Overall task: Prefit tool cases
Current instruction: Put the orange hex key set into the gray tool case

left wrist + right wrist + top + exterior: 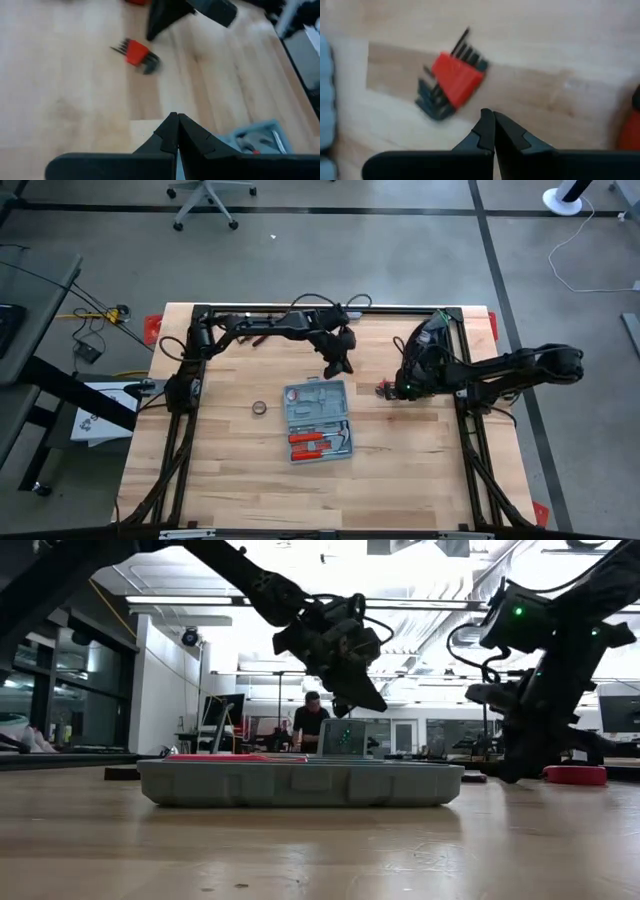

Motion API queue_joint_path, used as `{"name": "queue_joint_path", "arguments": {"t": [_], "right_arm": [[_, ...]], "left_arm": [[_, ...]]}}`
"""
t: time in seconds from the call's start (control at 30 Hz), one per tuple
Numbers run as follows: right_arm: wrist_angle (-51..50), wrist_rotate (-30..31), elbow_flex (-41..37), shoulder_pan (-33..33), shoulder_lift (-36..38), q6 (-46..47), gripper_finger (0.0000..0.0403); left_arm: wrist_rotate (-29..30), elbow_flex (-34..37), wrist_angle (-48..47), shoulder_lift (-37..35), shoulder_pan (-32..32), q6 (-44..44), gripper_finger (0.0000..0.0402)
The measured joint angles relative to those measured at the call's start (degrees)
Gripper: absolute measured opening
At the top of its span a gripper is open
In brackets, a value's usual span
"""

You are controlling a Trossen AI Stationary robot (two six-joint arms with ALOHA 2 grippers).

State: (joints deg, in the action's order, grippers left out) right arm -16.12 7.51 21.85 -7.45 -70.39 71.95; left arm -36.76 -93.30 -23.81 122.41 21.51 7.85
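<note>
The case (319,420) lies open in the middle of the tabletop (250,490), a little below the centre of the high view. Some red-handled tools (306,442) already sit in its lower slots, so the fitting seems partly done. A red hex key set (451,81) is not yet in the case; it lies on the wood to the right of it. The right hand (492,131) is just above this set, fingers together and holding nothing. The left hand (176,134) hangs above the upper edge of the case, also closed and empty. A small ring (260,408) lies left of the case.
</note>
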Motion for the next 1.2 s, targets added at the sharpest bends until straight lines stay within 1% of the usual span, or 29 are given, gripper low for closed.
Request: {"name": "queue_joint_path", "arguments": {"t": [0.17,0.23,0.33,0.43,0.63,0.8,0.87,0.93,1.03,1.1,1.17,1.2], "right_arm": [[3.8,0.27,-0.66,-5.81,-0.24,-5.26,0.0],[5.15,-0.54,-0.66,-8.37,-0.58,-7.79,0.0],[8.52,-3.22,-0.68,-11.86,-1.99,-10.89,0.0],[13.07,-7.32,-0.67,-14.46,-4.59,-13.06,0.0],[22.78,-9.23,0.32,-15.49,-9.6,-14.39,0.0],[21.5,-12.24,4.51,-15.32,-12.94,-16.52,0.0],[19.65,-11.7,5.71,-14.6,-13.46,-16.82,0.0],[17.8,-9.1,6.64,-13.46,-13.22,-16.77,0.0],[14.53,-3.93,8.04,-12.04,-11.17,-16.77,0.0],[10.66,-0.82,8.79,-11.32,-9.47,-16.83,0.0],[7.25,1.24,9.6,-10.58,-7.54,-17.04,0.0],[6.31,1.22,10.1,-10.4,-6.57,-17.65,0.0]], "left_arm": [[-1.24,0.0,0.3,0.0,2.92,-2.83,0.0],[-1.32,0.0,-0.37,0.0,3.75,-2.91,0.0],[-1.36,0.43,-0.79,0.0,4.52,-2.91,0.0],[-1.34,0.7,-2.55,0.0,4.8,-3.03,0.0],[-1.6,0.76,-4.62,1.2,4.35,-1.78,0.0],[-1.56,0.74,-5.05,1.61,3.9,-1.7,0.0],[-1.55,0.74,-5.16,1.62,3.88,-1.68,0.0],[-1.56,0.74,-5.12,1.62,3.88,-1.7,0.0],[-1.52,0.74,-5.81,1.62,4.03,-1.68,0.0],[-1.5,0.74,-6.6,1.62,4.03,-1.65,0.0],[-1.48,0.74,-7.1,1.65,4.03,-1.12,0.0],[-1.48,0.74,-7.29,1.66,4.03,-0.67,0.0]]}}
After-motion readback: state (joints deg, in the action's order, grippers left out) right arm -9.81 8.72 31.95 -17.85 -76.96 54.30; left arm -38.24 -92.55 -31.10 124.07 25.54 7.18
